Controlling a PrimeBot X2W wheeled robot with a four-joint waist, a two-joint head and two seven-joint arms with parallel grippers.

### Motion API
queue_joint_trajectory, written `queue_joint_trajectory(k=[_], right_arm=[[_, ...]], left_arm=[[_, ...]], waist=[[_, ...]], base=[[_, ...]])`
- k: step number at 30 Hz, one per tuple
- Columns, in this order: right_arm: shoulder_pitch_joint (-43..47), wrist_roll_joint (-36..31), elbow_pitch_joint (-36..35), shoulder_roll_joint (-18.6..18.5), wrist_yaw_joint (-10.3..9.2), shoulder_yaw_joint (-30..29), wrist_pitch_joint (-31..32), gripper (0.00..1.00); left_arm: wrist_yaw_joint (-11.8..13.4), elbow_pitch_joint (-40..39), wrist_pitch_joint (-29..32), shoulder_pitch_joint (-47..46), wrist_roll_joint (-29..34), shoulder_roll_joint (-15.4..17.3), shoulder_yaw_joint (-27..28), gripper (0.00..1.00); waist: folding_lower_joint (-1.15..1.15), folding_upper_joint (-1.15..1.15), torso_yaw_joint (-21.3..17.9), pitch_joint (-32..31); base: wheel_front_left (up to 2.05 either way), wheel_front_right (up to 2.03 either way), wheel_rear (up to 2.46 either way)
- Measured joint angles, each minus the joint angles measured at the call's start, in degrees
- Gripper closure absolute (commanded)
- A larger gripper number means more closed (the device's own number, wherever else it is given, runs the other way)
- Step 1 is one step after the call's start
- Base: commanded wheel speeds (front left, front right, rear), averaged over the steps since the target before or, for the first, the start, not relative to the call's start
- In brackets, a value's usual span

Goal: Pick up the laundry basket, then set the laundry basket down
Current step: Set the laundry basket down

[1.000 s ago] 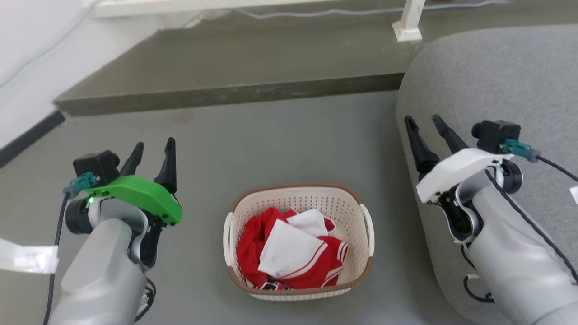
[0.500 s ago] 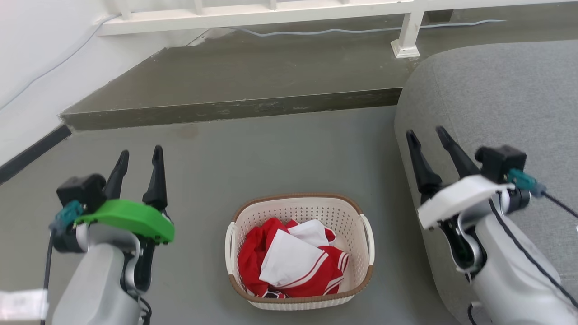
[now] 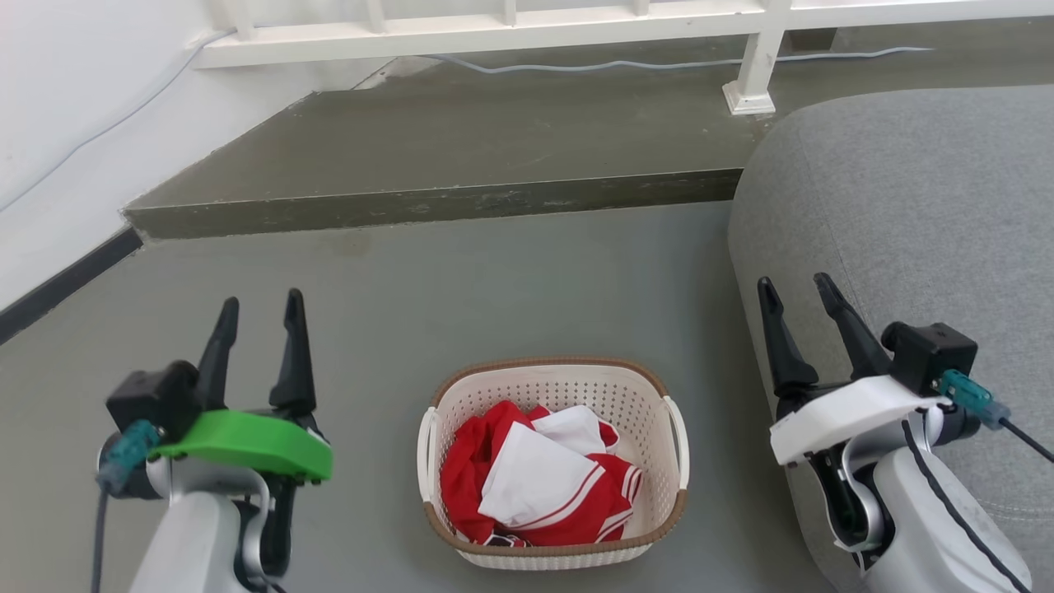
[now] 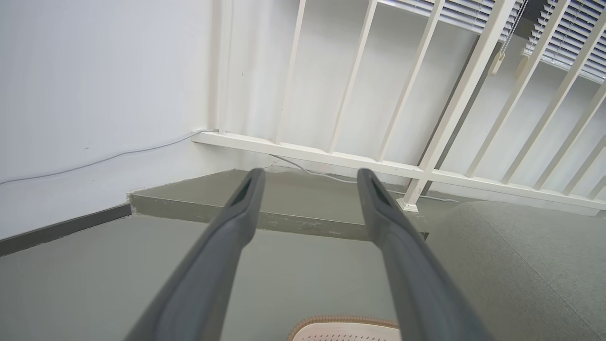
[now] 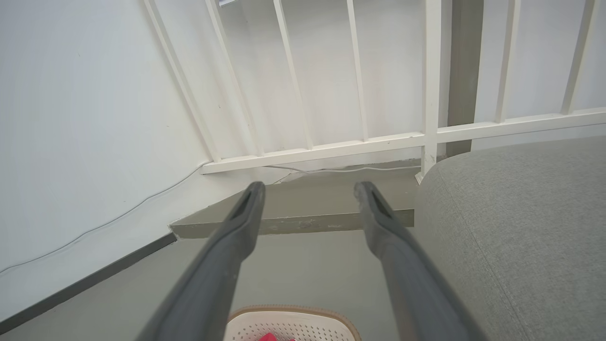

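The laundry basket [image 3: 576, 387], cream perforated plastic with a brown rim and white side handles, stands on the grey floor at the bottom centre of the head view, holding red and white clothes [image 3: 535, 478]. My left gripper [image 3: 259, 303] hovers open to its left, apart from it, fingers pointing away. On the other side, over the edge of the grey sofa, my right gripper [image 3: 795, 284] is also open and holds nothing. The basket's far rim [image 4: 343, 321] peeks in at the bottom of the left wrist view below the open left gripper [image 4: 307, 174], and its rim [image 5: 293, 310] likewise shows below the open right gripper [image 5: 307, 188].
A grey sofa [image 3: 922, 206] fills the right side, close to the basket. A raised dark step [image 3: 428, 198] crosses the floor ahead, with a white railing [image 3: 510, 21] and a cable behind it. A white wall with a dark skirting [image 3: 58, 284] runs along the left.
The head camera has tilted up, so railing and step show lower. Both grippers sit lower in the picture and stay open. The basket has not moved on the floor.
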Motion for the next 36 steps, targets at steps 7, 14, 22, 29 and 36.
queue_joint_trajectory(k=[7, 14, 22, 29, 36], right_arm=[[2.63, -1.41, -1.49, 0.15, 0.0, -0.2, 0.0, 0.0], [4.06, -2.94, -2.78, 0.12, -0.01, -1.04, 0.0, 0.0], [5.26, -3.87, -3.88, 0.2, 0.05, -1.67, 0.0, 0.0], [5.99, -4.72, -4.38, 0.49, 0.37, -1.81, 0.0, 0.0], [6.81, -5.26, -4.59, 0.96, 0.66, -2.22, 0.0, 0.0]], left_arm=[[0.0, -2.37, 0.0, 2.99, 3.25, -0.16, 0.02, 0.0], [0.0, -3.35, 0.0, 6.17, 4.45, -0.6, 0.2, 0.0], [0.0, -4.23, 0.0, 7.42, 5.33, -1.02, 1.03, 0.0], [-0.01, -4.76, 0.0, 8.48, 5.95, -1.26, 1.4, 0.0], [-0.29, -4.92, 0.0, 8.95, 6.24, -1.7, 1.64, 0.0]], waist=[[0.0, 0.0, 0.19, 0.0], [0.0, 0.0, 0.22, 0.05], [0.0, 0.0, 0.07, 0.17], [0.0, 0.0, 0.0, 0.15], [0.0, 0.0, 0.08, -0.01]], base=[[0.0, 0.0, 0.0], [0.0, 0.0, 0.0], [0.0, 0.0, 0.0], [0.0, 0.0, 0.0], [0.0, 0.0, 0.0]])
